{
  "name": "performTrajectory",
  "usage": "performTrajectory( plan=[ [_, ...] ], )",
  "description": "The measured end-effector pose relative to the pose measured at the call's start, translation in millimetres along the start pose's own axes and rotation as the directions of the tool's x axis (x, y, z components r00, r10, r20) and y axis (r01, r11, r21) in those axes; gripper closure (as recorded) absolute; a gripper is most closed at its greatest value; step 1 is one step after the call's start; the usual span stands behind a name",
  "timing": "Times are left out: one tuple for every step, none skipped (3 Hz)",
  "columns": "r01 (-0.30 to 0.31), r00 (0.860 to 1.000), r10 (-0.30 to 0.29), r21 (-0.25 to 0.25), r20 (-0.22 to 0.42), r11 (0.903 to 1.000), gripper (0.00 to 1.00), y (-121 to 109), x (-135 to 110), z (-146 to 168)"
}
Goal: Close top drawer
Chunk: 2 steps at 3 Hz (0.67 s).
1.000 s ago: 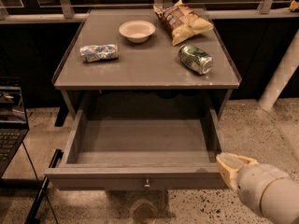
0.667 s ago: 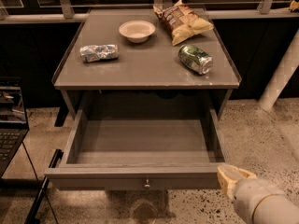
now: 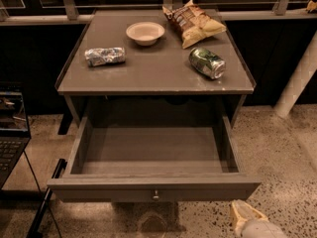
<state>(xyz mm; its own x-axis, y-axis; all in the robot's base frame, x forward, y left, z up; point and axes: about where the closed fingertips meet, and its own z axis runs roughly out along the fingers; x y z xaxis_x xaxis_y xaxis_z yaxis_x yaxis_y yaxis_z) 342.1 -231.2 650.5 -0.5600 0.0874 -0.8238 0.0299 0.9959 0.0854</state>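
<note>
**Gripper low by the top drawer**

We see the gripper at the bottom right of the view, just below the drawer's right front corner and apart from it. It is clamped shut. The top drawer stands pulled far out from under the grey table, its small knob centred on the front panel. On the tabletop lie a crushed silver can, a white bowl, a chip bag and a green can.
</note>
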Motion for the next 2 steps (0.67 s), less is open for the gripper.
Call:
performTrajectory(
  plan=[
    [-0.020,1.000,0.020,0.012,-0.012,0.9997,1.00,-2.9,22.2,21.3],
    [0.002,1.000,-0.002,-0.014,-0.015,0.9999,1.00,3.3,27.2,49.4]
  ],
)
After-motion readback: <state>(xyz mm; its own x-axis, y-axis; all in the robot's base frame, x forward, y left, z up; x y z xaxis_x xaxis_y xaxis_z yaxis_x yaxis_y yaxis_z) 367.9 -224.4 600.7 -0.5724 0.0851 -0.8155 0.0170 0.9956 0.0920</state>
